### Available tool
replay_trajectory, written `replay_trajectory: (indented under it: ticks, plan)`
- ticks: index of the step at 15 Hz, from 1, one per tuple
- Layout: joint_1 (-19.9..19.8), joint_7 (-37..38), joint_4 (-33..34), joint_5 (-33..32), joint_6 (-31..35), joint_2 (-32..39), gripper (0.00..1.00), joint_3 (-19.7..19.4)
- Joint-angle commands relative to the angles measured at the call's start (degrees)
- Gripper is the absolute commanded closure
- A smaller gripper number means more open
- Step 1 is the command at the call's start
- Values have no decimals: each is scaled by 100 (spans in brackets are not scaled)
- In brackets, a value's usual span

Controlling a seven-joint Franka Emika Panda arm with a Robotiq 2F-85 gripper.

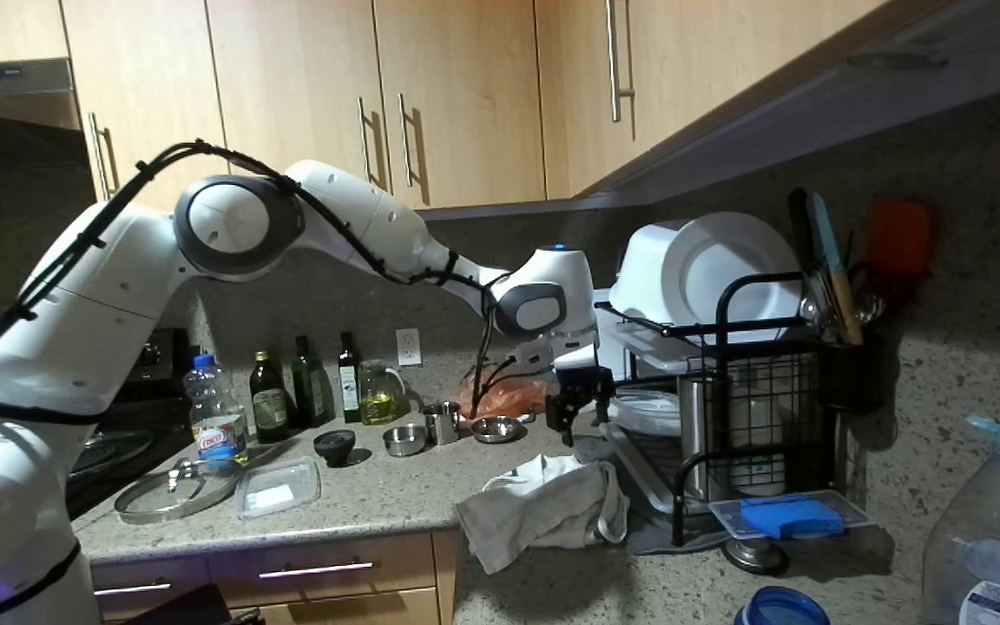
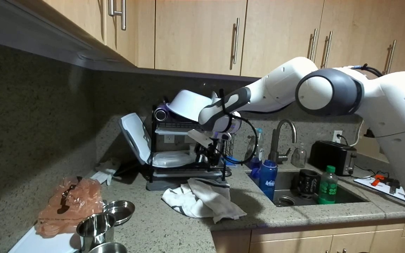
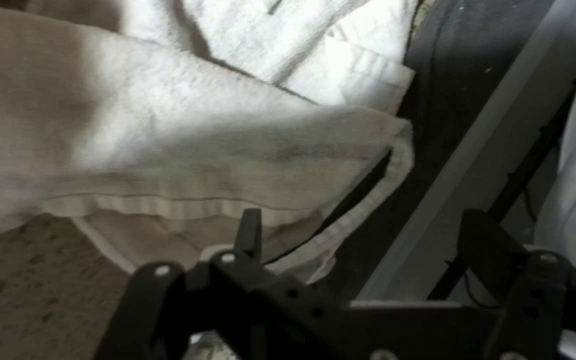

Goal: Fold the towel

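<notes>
The white towel (image 1: 543, 512) lies crumpled and partly folded over on the counter near its front corner, as both exterior views show. In the wrist view a broad flap of the towel (image 3: 208, 130) lies across other folds, and its hemmed edge curls up in a loop. My gripper (image 3: 363, 220) is open, with no cloth gripped between its fingers. Its left finger (image 3: 251, 232) shows over the towel's hem, while the right one (image 3: 483, 240) shows over the rack side. In an exterior view the gripper (image 1: 585, 425) hangs above the towel's rear edge, close to the dish rack.
Immediately beside the gripper stands the black dish rack (image 1: 722, 334), loaded with white plates (image 1: 730, 269) and a slanting pale tray (image 1: 639, 469). An orange plastic bag (image 2: 70, 203) and metal cups (image 2: 95, 228) occupy the counter. A sink with a blue bottle (image 2: 268, 179) lies past the towel.
</notes>
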Motion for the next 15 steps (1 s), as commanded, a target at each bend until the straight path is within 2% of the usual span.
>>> replay_trajectory:
  ticks: [1,3,6,11,12,15]
  plan:
    - [149,320,-1088,-472,-340,-919,0,-201]
    - [376,887,-1503,-1176,-122,-1157,0,-463]
    - [496,1470,-1808,-2082,-541,-1368,0,-552]
    - [273,578,-1911,-1866,-1739,-1501,0,-89]
    - [284,886,-1707,-1984,-1482,-1245,0,-155]
    - [291,757,-1730,-1961,-1647,-1274,0,-84]
